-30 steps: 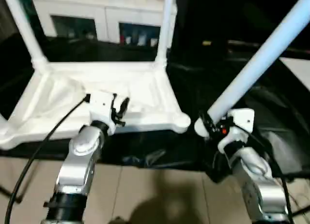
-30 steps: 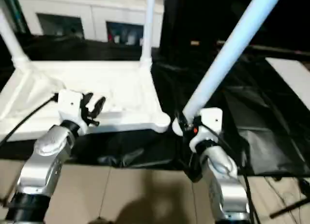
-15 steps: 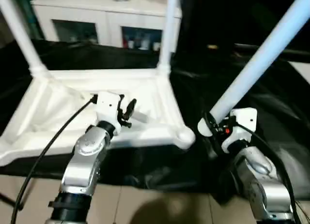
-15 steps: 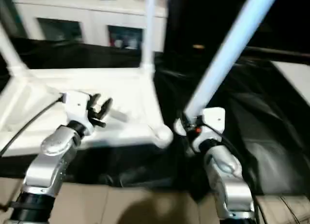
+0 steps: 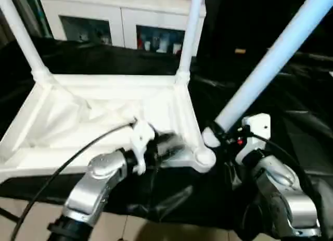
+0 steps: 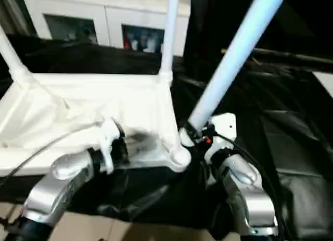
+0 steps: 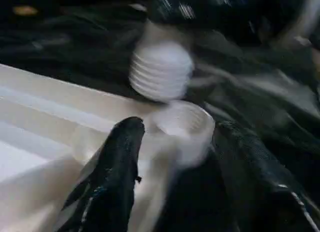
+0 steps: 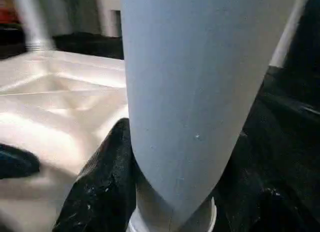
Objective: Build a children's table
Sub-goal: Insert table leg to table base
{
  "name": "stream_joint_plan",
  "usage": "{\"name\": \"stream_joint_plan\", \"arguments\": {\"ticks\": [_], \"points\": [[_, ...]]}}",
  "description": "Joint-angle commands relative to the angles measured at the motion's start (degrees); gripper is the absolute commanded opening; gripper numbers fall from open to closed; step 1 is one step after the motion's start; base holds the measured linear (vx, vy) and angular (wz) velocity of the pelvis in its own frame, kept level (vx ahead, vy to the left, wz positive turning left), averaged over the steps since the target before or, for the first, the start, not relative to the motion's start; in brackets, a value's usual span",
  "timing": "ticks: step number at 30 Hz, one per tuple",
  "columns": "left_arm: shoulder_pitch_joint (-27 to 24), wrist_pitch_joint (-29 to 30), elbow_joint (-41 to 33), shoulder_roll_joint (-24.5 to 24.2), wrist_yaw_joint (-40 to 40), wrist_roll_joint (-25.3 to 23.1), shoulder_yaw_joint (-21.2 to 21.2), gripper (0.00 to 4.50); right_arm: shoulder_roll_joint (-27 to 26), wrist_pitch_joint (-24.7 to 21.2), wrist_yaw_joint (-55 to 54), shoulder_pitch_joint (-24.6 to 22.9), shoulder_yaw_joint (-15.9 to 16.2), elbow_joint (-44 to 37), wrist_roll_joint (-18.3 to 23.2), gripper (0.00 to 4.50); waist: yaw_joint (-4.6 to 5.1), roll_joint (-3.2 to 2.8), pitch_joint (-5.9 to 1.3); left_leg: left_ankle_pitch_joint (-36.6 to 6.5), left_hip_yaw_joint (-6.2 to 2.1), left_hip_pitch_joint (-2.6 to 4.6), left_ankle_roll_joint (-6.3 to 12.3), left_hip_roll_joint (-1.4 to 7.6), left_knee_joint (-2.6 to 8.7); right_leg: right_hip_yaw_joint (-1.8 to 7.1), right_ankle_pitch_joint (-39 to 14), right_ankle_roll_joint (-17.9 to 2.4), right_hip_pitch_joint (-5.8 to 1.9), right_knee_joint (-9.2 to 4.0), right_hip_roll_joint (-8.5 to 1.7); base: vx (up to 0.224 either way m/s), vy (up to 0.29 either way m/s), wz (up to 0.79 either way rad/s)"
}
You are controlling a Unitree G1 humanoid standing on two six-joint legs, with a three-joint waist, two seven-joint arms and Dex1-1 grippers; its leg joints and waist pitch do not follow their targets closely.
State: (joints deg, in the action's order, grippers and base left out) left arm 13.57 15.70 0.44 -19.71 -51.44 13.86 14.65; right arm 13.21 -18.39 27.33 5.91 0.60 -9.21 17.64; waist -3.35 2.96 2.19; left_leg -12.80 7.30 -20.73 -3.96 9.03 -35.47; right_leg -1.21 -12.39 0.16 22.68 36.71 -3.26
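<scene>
The tilted leg (image 5: 270, 59) is pinched by the right tool (image 5: 225, 138), its threaded end just beside the empty corner socket (image 7: 184, 123) (straddled by the spread left tool (image 7: 170, 162)).

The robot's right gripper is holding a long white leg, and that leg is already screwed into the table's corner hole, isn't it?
Not quite. The right gripper does hold the leg, but the left wrist view shows its threaded end just above the empty corner socket, not screwed in.
</scene>
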Motion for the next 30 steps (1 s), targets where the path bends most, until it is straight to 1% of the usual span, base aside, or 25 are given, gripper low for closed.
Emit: {"name": "stream_joint_plan", "arguments": {"ticks": [1, 3, 4, 5, 6, 7, 9, 10, 12, 13, 14, 16, 17, 18, 19, 20, 21, 22, 23, 24, 25, 27, 28, 29, 30], "points": [[2.9, 1.7, 2.1, -1.6, -3.3, -3.2, 3.6, 2.8, 2.5, -1.9, 2.1, 1.1, 0.8, -1.4, 0.2, 1.85, 0.17, -0.4, -0.91, -22.6, -0.13, 1.52, -1.29, 3.15, 5.77, 2.06, -27.0, -7.0, -1.48, -6.36, -4.01, -0.091, -0.004, 0.05], [3.9, 1.2, 3.5, -1.8, -3.1, -4.6, 4.4, 2.97, 3.1, -2.0, 2.4, 1.1, 1.1, -1.2, -0.3, 1.85, 0.05, -0.27, -0.6, -26.1, 0.02, 2.65, -2.29, 3.05, 5.49, 2.24, -36.7, -3.9, -0.28, -7.83, -4.33, -0.096, 0.004, 0.08], [5.4, 0.3, 5.5, -2.1, -3.1, -5.7, 5.2, 2.97, 3.7, -2.3, 2.8, 1.1, 1.4, -1.1, -0.6, 1.85, 0.08, -0.3, -0.71, -25.6, -0.07, 2.44, -2.51, 3.04, 5.56, 2.18, -38.4, -2.7, -0.52, -8.18, -4.57, -0.093, 0.01, 0.08], [6.0, 0.1, 6.2, -2.1, -3.1, -5.9, 5.4, 2.97, 3.7, -2.6, 3.1, 1.1, 1.4, -1.2, -0.5, 1.85, 0.03, -0.29, -1.03, -24.3, -0.24, 2.03, -2.54, 3.14, 5.77, 2.16, -37.2, -2.6, -1.05, -7.9, -4.75, -0.059, 0.022, -0.04], [6.9, -0.5, 7.4, -2.0, -3.1, -6.4, 5.7, 2.97, 4.0, -2.9, 3.4, 1.1, 1.6, -1.3, -0.5, 1.85, -0.03, -0.28, -1.6, -19.6, -0.36, 0.85, -2.21, 3.36, 6.24, 2.21, -30.9, -3.4, -2.08, -7.2, -4.82, -0.059, 0.022, -0.04], [7.8, -0.5, 8.5, -1.9, -3.0, -6.8, 5.9, 2.97, 4.2, -3.1, 3.6, 1.1, 1.7, -1.5, -0.6, 1.85, -0.05, -0.36, -1.6, -17.0, -0.19, 0.58, -1.91, 3.42, 6.45, 2.14, -25.7, -4.3, -2.13, -6.83, -4.51, 0.0, 0.0, 0.0], [9.3, -0.8, 10.0, -2.2, -3.6, -8.0, 6.6, 2.97, 4.6, -3.7, 3.9, 1.1, 2.0, -1.8, -0.5, 1.85, -0.13, -0.32, -1.53, -16.7, 0.11, 0.92, -1.66, 3.47, 6.33, 2.24, -22.3, -5.9, -1.83, -6.63, -4.47, 0.0, 0.0, 0.0], [11.2, -1.0, 11.7, -2.4, -4.2, -9.2, 7.5, 2.97, 5.4, -3.8, 4.4, 1.0, 2.6, -1.9, -1.0, 1.85, -0.16, -0.5, -1.53, -16.7, 0.19, 0.83, -1.58, 3.39, 6.35, 2.32, -22.1, -6.4, -1.95, -6.53, -4.46, 0.0, 0.0, 0.0], [12.1, -1.4, 12.5, -2.3, -4.2, -9.7, 7.8, 2.97, 5.8, -3.7, 4.6, 0.8, 2.9, -1.9, -1.2, 1.85, -0.25, -0.39, -1.59, -16.4, 0.33, 0.88, -1.47, 3.37, 6.27, 2.38, -22.0, -6.5, -1.95, -6.57, -4.46, 0.0, 0.0, 0.0], [12.8, -1.7, 13.3, -2.1, -4.2, -10.1, 7.9, 2.97, 6.1, -3.7, 4.7, 0.8, 3.1, -1.9, -1.3, 1.85, -0.39, -0.29, -1.73, -15.0, 0.54, 0.95, -1.11, 3.47, 6.1, 2.55, -19.7, -7.4, -1.92, -6.43, -4.61, 0.0, 0.0, 0.0], [14.5, -2.7, 15.6, -1.8, -3.6, -11.3, 8.2, 2.97, 6.2, -3.4, 4.5, 0.7, 3.1, -1.8, -1.5, 1.85, -0.4, -0.43, -1.75, -14.3, 0.52, 0.76, -1.02, 3.46, 6.11, 2.55, -19.1, -7.6, -2.09, -6.28, -4.63, 0.0, 0.0, 0.0], [15.6, -2.9, 17.3, -1.5, -3.5, -11.7, 8.2, 2.97, 6.0, -3.3, 4.4, 0.5, 2.9, -2.0, -1.5, 1.85, -0.5, -0.42, -2.09, -12.6, 0.72, 0.79, -0.8, 3.41, 5.84, 2.56, -16.7, -8.0, -2.1, -6.13, -4.49, 0.0, 0.0, 0.0], [15.8, -2.8, 17.6, -1.5, -3.6, -11.8, 8.3, 2.68, 6.0, -3.3, 4.4, 0.4, 2.8, -2.1, -1.4, 1.85, -0.57, -0.41, -2.12, -11.9, 0.73, 0.75, -0.6, 3.45, 5.8, 2.58, -15.7, -8.3, -2.16, -6.05, -4.53, 0.054, -0.021, 0.01], [16.1, -2.9, 18.0, -1.6, -3.9, -11.9, 8.5, 2.68, 6.0, -3.3, 4.3, 0.3, 2.8, -2.2, -1.4, 1.85, -0.59, -0.51, -2.35, -9.7, 0.77, 0.54, -0.31, 3.5, 5.65, 2.57, -12.5, -9.3, -2.43, -5.65, -4.63, 0.054, -0.021, 0.01], [16.4, -2.9, 18.6, -1.6, -4.4, -12.1, 8.7, 2.6, 6.0, -3.4, 4.4, 0.2, 2.6, -2.2, -1.2, 1.85, -0.7, -0.5, -2.65, -6.4, 0.92, 0.36, 0.19, 3.43, 5.37, 2.48, -7.1, -10.2, -2.7, -5.11, -4.48, 0.068, -0.021, -0.02], [16.7, -2.7, 19.3, -1.5, -5.1, -12.0, 8.9, 2.6, 6.0, -3.3, 4.3, 0.1, 2.4, -2.0, -1.3, 1.85, -0.76, -0.7, -2.77, -4.7, 1.0, 0.39, 0.45, 3.38, 5.21, 2.43, -4.0, -10.8, -2.73, -4.76, -4.36, 0.07, -0.015, -0.02], [16.9, -2.5, 19.8, -1.4, -5.6, -11.9, 9.0, 2.38, 6.0, -3.1, 4.1, 0.0, 2.3, -1.7, -1.4, 1.85, -0.76, -0.59, -2.88, -3.1, 1.08, 0.33, 0.84, 3.3, 5.08, 2.41, -0.9, -11.3, -2.88, -4.5, -4.25, 0.07, -0.015, -0.02], [17.5, -1.8, 21.3, -1.0, -6.3, -11.9, 9.1, 2.38, 6.1, -3.0, 3.9, -0.1, 1.9, -1.2, -1.2, 1.85, -0.82, -0.43, -3.18, 0.4, 1.32, 0.11, 1.95, 2.95, 4.74, 2.36, 6.9, -12.6, -3.24, -3.82, -3.93, 0.059, -0.006, -0.01], [17.8, -1.6, 22.1, -0.9, -6.5, -12.1, 9.3, 2.26, 6.1, -2.9, 3.8, -0.1, 1.8, -1.1, -1.1, 1.85, -0.93, -0.67, -3.35, 1.3, 1.29, 0.18, 2.29, 2.97, 4.61, 2.33, 9.1, -13.2, -3.34, -3.54, -3.98, 0.0, 0.0, 0.0], [18.0, -1.8, 22.6, -0.8, -6.6, -12.2, 9.4, 2.26, 6.1, -2.9, 3.7, -0.2, 1.8, -1.1, -1.1, 1.85, -0.91, -0.55, -3.49, 2.4, 1.28, 0.05, 2.71, 2.94, 4.51, 2.31, 11.3, -13.7, -3.51, -3.34, -3.94, 0.0, 0.0, 0.0], [18.3, -2.0, 23.4, -0.7, -6.8, -12.4, 9.5, 2.06, 6.1, -2.9, 3.7, -0.2, 1.7, -1.1, -1.1, 1.85, -1.05, -0.54, -3.45, 2.9, 1.49, 0.17, 3.57, 2.97, 4.31, 2.27, 13.5, -14.5, -3.21, -3.29, -3.82, 0.0, 0.0, 0.0], [19.0, -1.6, 24.8, -0.7, -7.8, -12.6, 9.8, 1.99, 6.1, -2.9, 3.5, -0.1, 1.3, -0.9, -1.1, 1.85, -1.2, -0.85, -3.06, 0.3, 1.48, 0.11, 3.71, 3.15, 4.59, 2.23, 10.3, -15.1, -3.23, -3.62, -4.05, 0.0, 0.0, 0.0], [19.6, -1.4, 25.6, -0.6, -8.4, -12.7, 10.0, 1.8, 6.1, -2.9, 3.4, -0.1, 0.9, -0.8, -1.2, 1.84, -1.24, -0.85, -2.77, -3.5, 1.53, 0.4, 2.88, 3.4, 4.9, 2.23, 4.6, -14.7, -3.02, -4.2, -4.13, 0.0, 0.0, 0.0], [19.8, -1.6, 25.9, -0.7, -8.7, -12.8, 10.0, 1.8, 6.2, -2.8, 3.3, -0.1, 0.8, -0.8, -1.2, 1.84, -1.28, -0.93, -2.72, -4.5, 1.5, 0.42, 2.51, 3.42, 4.94, 2.24, 2.8, -14.4, -3.01, -4.29, -4.16, 0.0, 0.0, 0.0], [20.0, -1.7, 26.0, -0.7, -8.9, -12.8, 10.0, 1.69, 6.2, -2.8, 3.3, -0.1, 0.8, -0.8, -1.2, 1.84, -1.26, -0.82, -2.54, -6.3, 1.48, 0.42, 1.71, 3.51, 5.17, 2.3, -0.7, -13.8, -3.03, -4.61, -4.25, 0.0, 0.0, 0.0]]}}
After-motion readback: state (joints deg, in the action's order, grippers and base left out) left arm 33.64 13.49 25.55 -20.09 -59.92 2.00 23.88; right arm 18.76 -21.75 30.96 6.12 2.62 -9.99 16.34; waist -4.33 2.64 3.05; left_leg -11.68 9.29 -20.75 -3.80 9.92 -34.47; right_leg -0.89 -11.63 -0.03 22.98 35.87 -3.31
